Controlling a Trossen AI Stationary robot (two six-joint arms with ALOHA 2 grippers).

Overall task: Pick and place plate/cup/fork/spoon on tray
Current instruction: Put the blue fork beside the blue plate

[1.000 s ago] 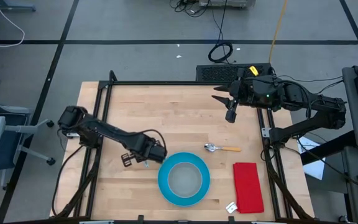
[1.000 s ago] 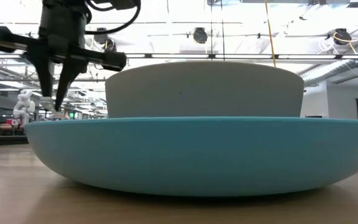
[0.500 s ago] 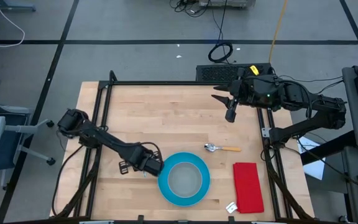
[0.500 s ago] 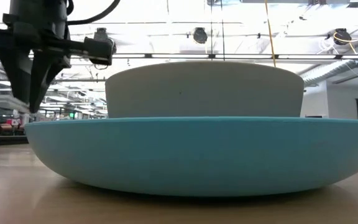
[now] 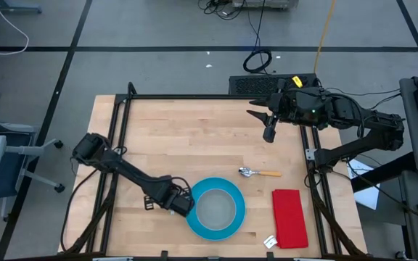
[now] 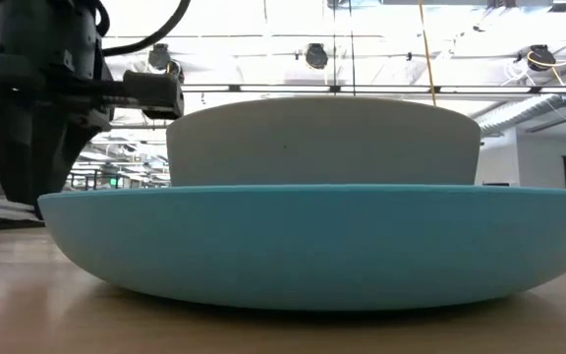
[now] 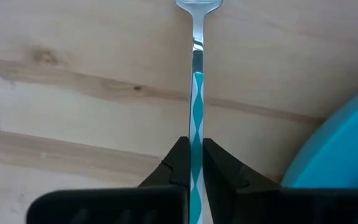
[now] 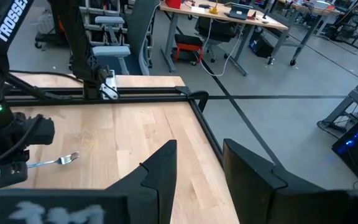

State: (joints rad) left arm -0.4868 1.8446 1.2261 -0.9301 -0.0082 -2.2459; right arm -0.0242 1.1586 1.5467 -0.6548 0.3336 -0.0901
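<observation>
The bright-blue plate (image 5: 215, 209) lies on the table near its front edge, with the pale-grey cup (image 5: 216, 211) standing in it. Both fill the low view, the plate (image 6: 322, 246) below the cup (image 6: 322, 138). My left gripper (image 5: 174, 200) is just left of the plate's rim, shut on the fork (image 7: 196, 74). The fork also shows in the right wrist view (image 8: 58, 161). The spoon (image 5: 260, 172) lies flat on the table beyond the plate. My right gripper (image 5: 267, 125) waits open above the table's far right. My left gripper pinches the fork's teal-and-white patterned handle (image 7: 196, 127) between its two fingers. The fingers (image 6: 28, 157) point down. The fork sticks out past the fingertips, its tines (image 7: 197, 5) away from the gripper, low over the wood. I cannot tell whether it touches the table.
A red rectangular cloth (image 5: 289, 217) lies at the front right, with a small white scrap (image 5: 270, 241) beside it. Black frame rails (image 5: 122, 145) run along the table's sides. Bare wood lies across the table's far half.
My left gripper has carried the fork toward the table's near edge. It has ended close beside the plate's left rim. It has stayed shut on the fork. Plate, cup and spoon have not moved.
</observation>
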